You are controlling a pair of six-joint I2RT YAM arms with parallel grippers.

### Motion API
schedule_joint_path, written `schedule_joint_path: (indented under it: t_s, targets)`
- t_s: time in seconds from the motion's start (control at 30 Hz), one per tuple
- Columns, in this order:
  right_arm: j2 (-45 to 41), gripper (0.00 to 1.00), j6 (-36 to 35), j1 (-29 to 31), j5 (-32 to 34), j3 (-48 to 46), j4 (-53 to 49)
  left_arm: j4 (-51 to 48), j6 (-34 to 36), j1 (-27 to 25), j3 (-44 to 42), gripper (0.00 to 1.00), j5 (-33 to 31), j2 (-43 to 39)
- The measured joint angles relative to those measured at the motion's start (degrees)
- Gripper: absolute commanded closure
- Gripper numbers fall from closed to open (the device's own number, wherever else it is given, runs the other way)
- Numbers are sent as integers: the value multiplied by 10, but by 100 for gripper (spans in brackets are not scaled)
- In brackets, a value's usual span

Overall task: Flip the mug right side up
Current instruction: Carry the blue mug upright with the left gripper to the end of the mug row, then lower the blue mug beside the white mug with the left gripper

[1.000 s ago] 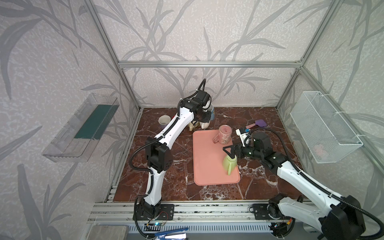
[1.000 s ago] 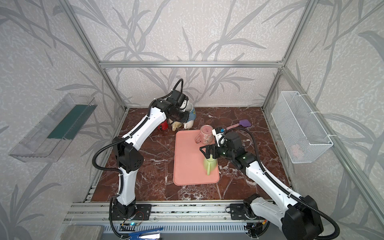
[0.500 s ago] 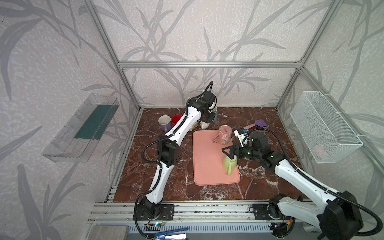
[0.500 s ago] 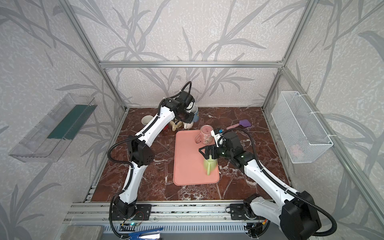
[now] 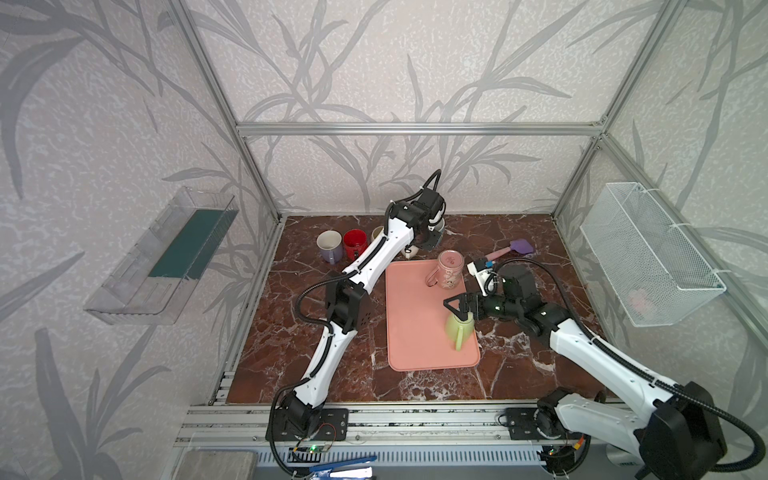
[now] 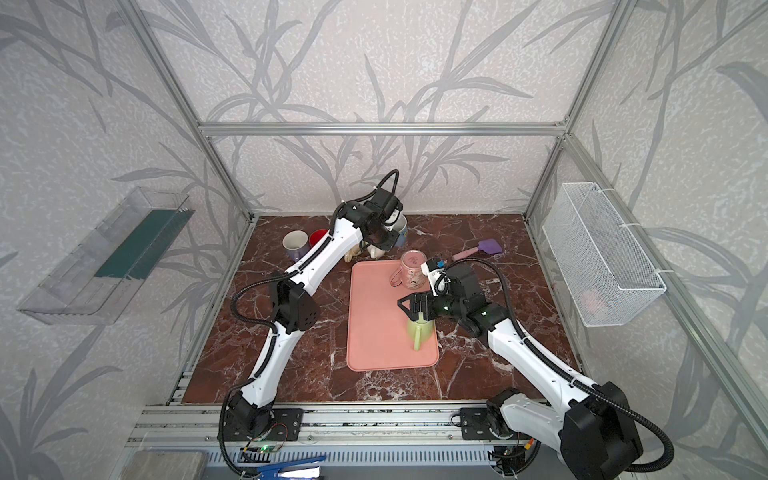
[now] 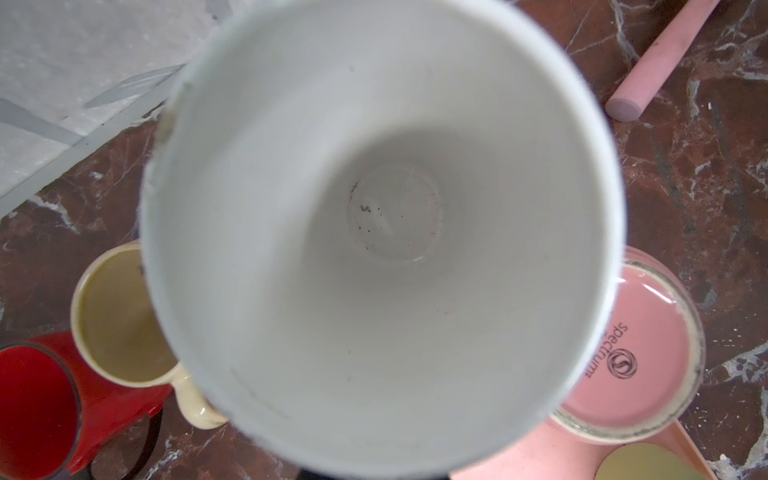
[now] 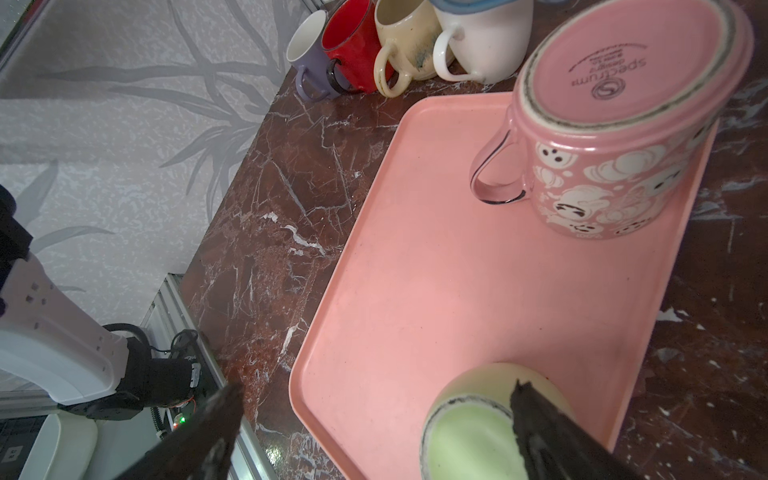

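Observation:
My left gripper [image 5: 432, 235] is shut on a white mug with a blue outside [image 6: 400, 227], held above the back of the floor. The mug's white inside [image 7: 382, 232] fills the left wrist view, mouth toward the camera, and hides the fingers. Two mugs stand upside down on the pink tray [image 5: 415, 328]: a pink patterned one [image 5: 449, 270] [image 8: 615, 137] and a pale green one [image 5: 459, 330] [image 8: 469, 440]. My right gripper [image 5: 459, 311] [image 8: 376, 390] hangs open just above the green mug, one finger [image 8: 540, 424] over its base, holding nothing.
A lilac mug [image 5: 329, 246], a red mug [image 5: 355, 243], a cream mug [image 8: 401, 41] and a white mug [image 8: 482, 45] stand upright in a row at the back. A purple spatula [image 5: 511, 248] lies back right. A wire basket [image 5: 648, 253] and a clear shelf [image 5: 166, 257] hang on the side walls.
My left arm has swung right along the back with its mug, uncovering the lilac and red mugs. The right gripper has stayed over the green mug.

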Motion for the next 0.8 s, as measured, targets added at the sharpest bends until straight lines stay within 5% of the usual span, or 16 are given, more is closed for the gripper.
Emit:
schedule_joint_path:
  t_s: [0.8]
  targets:
    - [3, 1, -1, 2, 2, 0, -12, 30, 4, -17, 13, 100, -38, 80]
